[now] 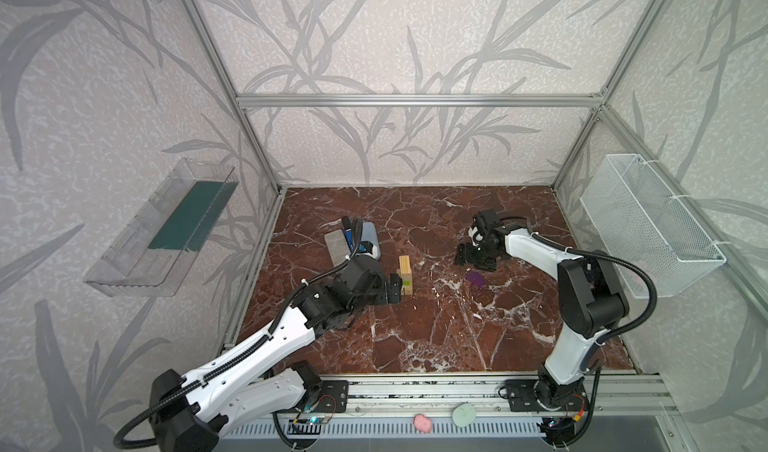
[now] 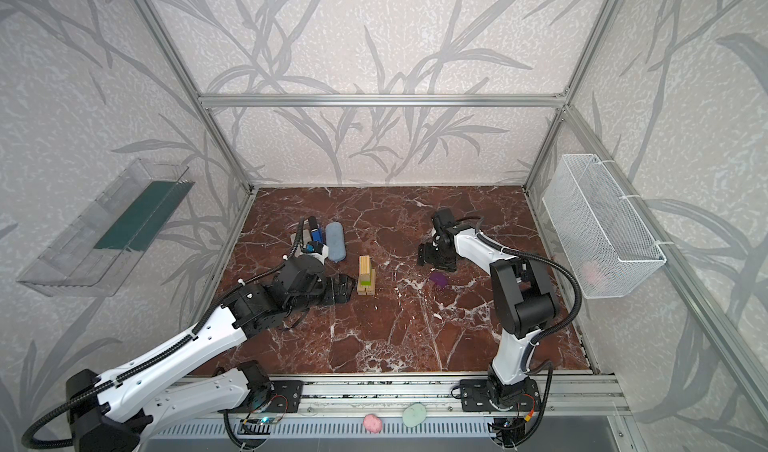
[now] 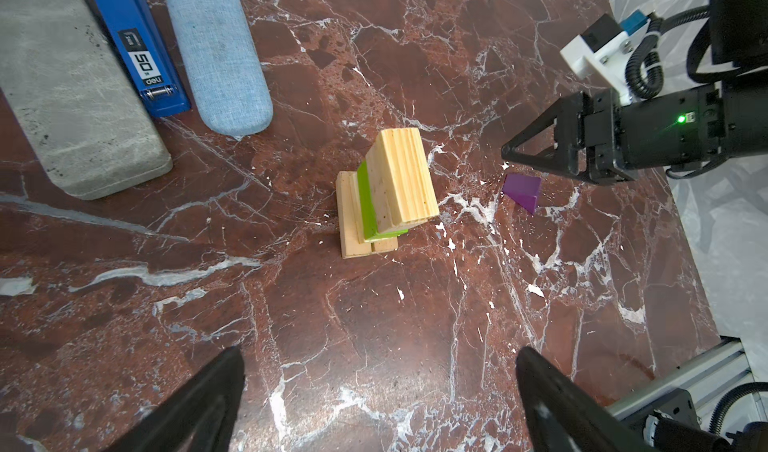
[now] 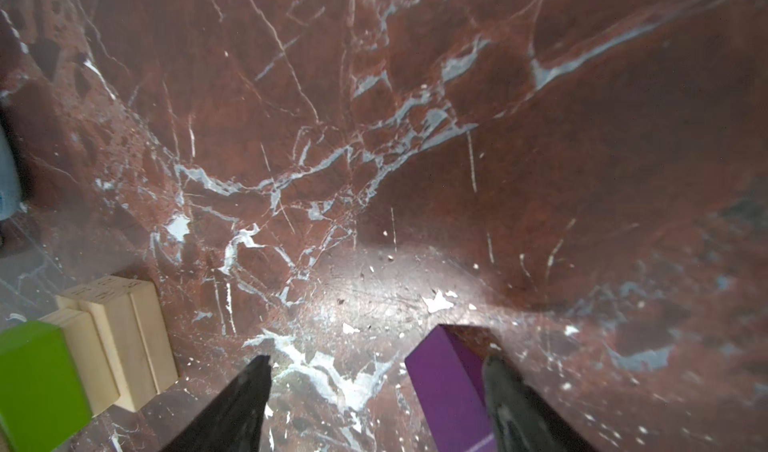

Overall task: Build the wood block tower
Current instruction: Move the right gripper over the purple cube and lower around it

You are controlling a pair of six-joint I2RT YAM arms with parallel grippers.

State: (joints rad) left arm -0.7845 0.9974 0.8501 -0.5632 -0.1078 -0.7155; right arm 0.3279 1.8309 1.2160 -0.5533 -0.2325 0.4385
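Purple block (image 4: 449, 387) lies flat on the table (image 3: 415, 346), off to one side of the tower (image 3: 390, 192). It sits near the spread fingers of my right gripper (image 4: 376, 360), not yet between them, so nothing is gripped. Its long axis runs along my fingers, so I judge closing over it would pinch its narrow width. My left gripper (image 3: 379, 351) hangs wide open and empty, facing the tower, farther from the block.

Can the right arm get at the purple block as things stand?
Probably yes. The purple block lies alone on the marble, near the open fingers of the right claw, with the tower off to the side.
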